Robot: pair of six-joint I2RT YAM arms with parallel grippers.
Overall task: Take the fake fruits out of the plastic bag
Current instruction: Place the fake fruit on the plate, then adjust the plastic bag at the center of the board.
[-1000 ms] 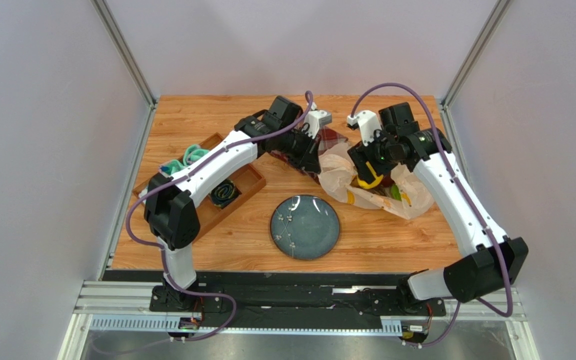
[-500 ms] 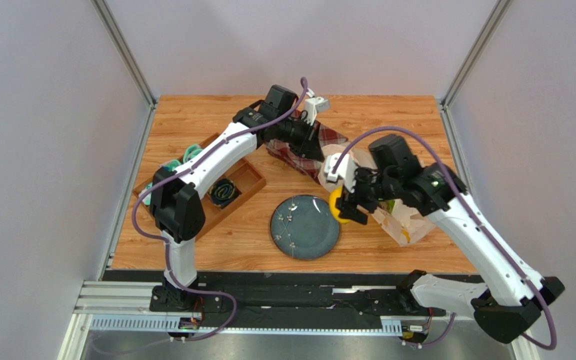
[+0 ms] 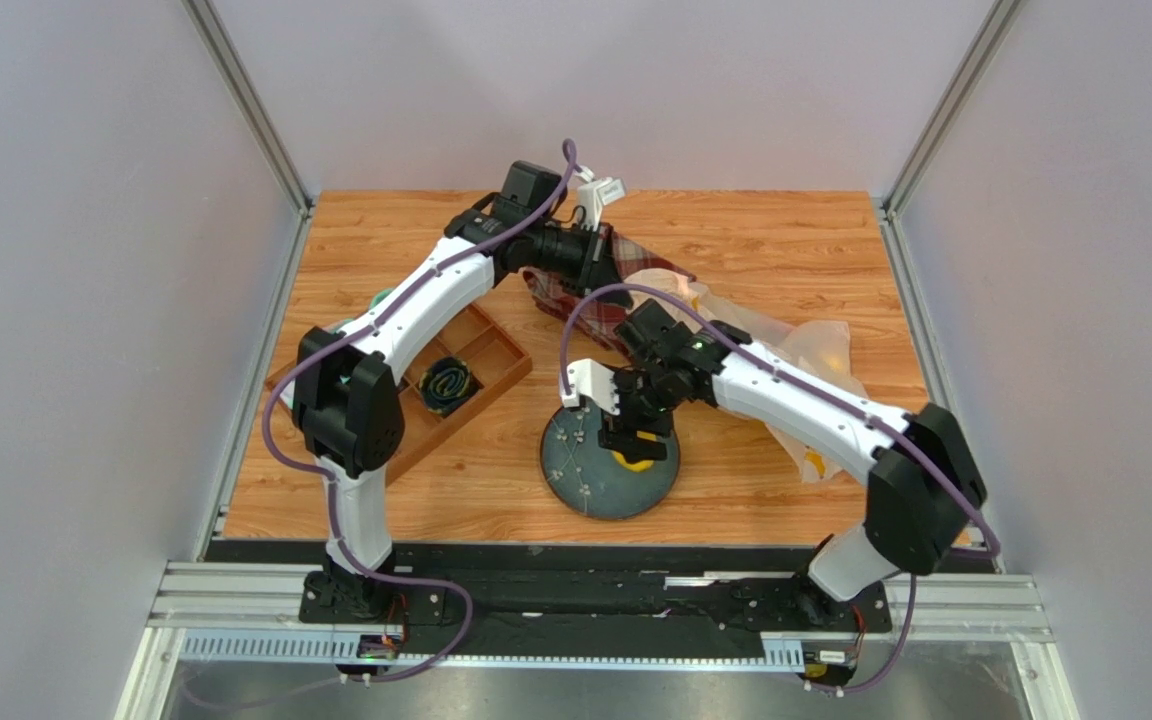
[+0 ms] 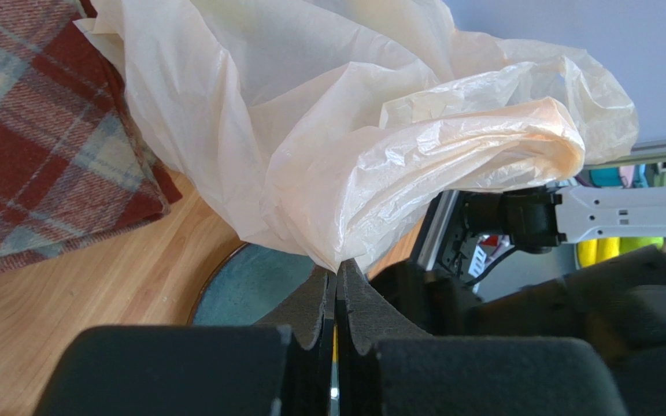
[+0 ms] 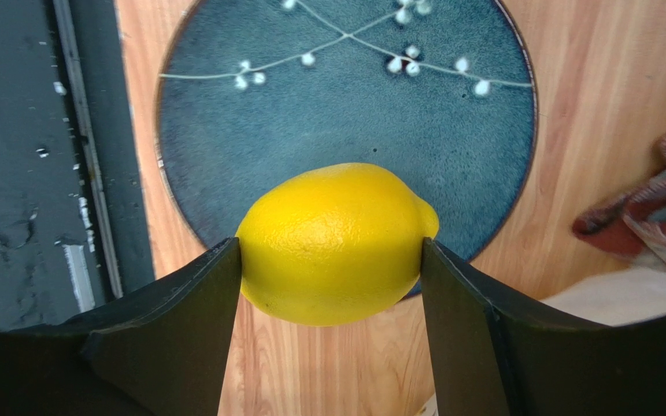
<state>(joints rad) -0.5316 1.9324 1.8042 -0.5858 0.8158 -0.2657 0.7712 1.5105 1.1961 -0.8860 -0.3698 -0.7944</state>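
Your right fingers [image 5: 171, 329] clamp the yellow plastic lemon [image 5: 336, 243] over the round blue-grey glazed plate [image 5: 345, 95]; left fingers [image 4: 317, 308] pinched shut on the thin translucent beige plastic bag [image 4: 354, 130]. Step: unloading. Next: lower, release gently.

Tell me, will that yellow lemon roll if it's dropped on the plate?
Probably a little: the lemon is oval, so it may wobble, though the plate rim might stop it. It seems stiff: the fingers pinch it without denting.

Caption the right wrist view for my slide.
Right end effector grips the yellow lemon above the blue plate.
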